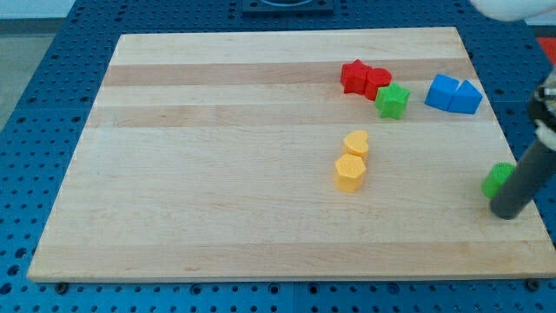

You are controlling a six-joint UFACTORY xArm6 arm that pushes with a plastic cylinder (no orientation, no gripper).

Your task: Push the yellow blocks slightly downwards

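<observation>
**Ana:** Gripper? None on this arm. It ends in a plain dark rod, so nothing opens, closes or holds. My tip [509, 211] rests at the view's right edge of the wooden board [217, 174], touching or just beside a green block [498, 178] that the rod partly hides, though its round shape can be made out.

**Ben:** And the yellow ones?

**Ana:** Near the board's middle, a little right of centre. A yellow heart-like block [356, 143] sits just above a yellow hexagon [350, 172], the two touching, stacked top to bottom in the view. My tip is well apart from them, lower and far to the right.

**Ben:** So how should the push go?

**Ana:** I'd judge it best to swing up and round, leaving the green block alone, and passing below the red pair [365, 79], the green star [393, 101] and the blue pair [453, 94]. Then settle just above the upper yellow block, on the line through both.

**Ben:** Why that line?

**Ana:** Pressed off-centre, the upper block would likely slide past the hexagon and split the pair. A short, straight stroke toward the view's bottom should do, since the ask is only slight.
</observation>
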